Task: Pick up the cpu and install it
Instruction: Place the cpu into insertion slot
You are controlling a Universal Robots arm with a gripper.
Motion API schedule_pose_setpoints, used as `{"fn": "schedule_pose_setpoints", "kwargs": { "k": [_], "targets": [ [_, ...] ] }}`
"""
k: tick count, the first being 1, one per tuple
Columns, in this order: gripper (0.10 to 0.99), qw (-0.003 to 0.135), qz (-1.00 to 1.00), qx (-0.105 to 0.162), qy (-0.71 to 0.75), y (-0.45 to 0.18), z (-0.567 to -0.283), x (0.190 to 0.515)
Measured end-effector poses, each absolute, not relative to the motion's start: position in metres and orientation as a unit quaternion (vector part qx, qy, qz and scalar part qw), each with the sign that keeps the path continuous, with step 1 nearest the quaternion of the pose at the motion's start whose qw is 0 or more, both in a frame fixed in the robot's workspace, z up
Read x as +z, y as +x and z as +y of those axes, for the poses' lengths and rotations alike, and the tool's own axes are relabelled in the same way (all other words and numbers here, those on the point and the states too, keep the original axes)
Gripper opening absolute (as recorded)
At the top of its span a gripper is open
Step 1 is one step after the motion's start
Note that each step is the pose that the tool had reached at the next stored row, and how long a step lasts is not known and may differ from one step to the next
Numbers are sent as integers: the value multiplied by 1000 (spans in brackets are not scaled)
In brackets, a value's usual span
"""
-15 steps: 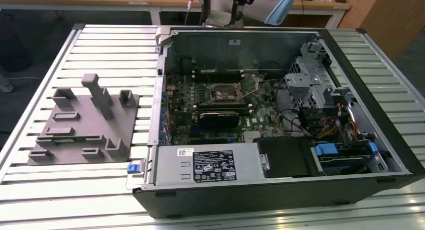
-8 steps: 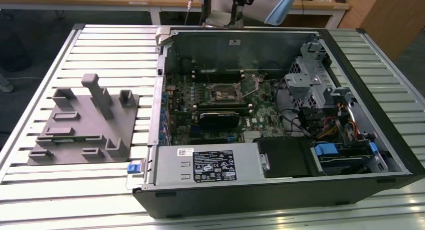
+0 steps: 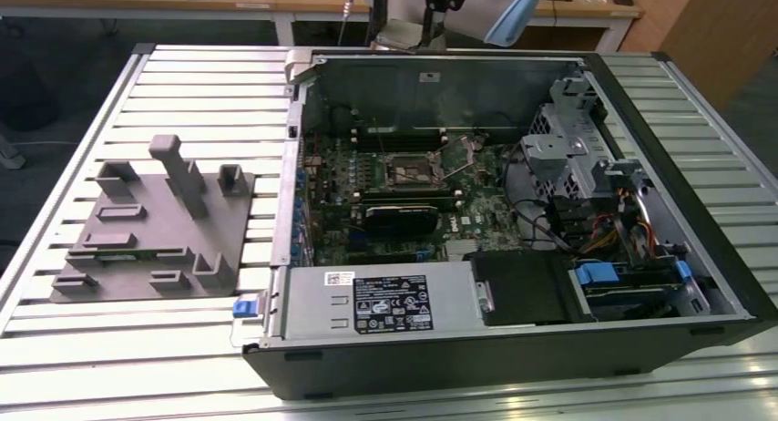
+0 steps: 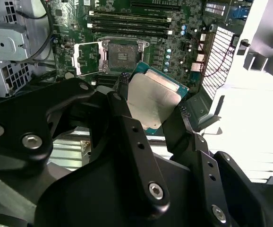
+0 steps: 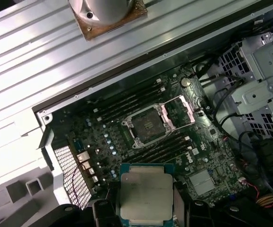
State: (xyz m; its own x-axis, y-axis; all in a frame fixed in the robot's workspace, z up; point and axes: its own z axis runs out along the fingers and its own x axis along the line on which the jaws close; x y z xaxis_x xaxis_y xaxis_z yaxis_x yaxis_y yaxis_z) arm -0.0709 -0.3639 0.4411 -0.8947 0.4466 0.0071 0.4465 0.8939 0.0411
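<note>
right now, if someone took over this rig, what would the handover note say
Gripper: shut on the cpu, gripping it by its edges, metal top facing the wrist cameras.
Cpu: in the air above the motherboard, apart from the socket.
Socket: empty, with its cover plate swung open.
Tray: at the exterior view's left of the case.
Done: cpu picked up.
Left: cpu is not yet in the socket.
</note>
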Motion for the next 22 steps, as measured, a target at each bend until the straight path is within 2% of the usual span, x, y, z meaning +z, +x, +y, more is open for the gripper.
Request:
{"fn": "schedule_pose_setpoints", "kwargs": {
  "k": [22],
  "targets": [
    [537,3,954,21,299,-71,-364,440]
  ]
}}
